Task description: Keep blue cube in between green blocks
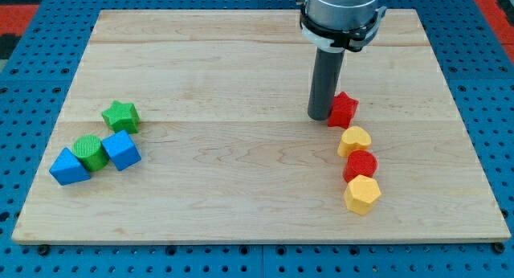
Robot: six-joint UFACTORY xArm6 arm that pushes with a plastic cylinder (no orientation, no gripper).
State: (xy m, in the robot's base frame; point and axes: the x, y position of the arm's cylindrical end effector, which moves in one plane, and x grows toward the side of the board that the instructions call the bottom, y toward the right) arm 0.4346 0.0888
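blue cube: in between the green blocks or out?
In, roughly. The blue cube sits below the green star and right of the green cylinder, touching both. My tip is far right.

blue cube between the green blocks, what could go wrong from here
My tip is far off at the view's right, touching the red star; leaving may drag it. The blue cube sits tight beside the green cylinder and green star, so a nudge could scatter them.
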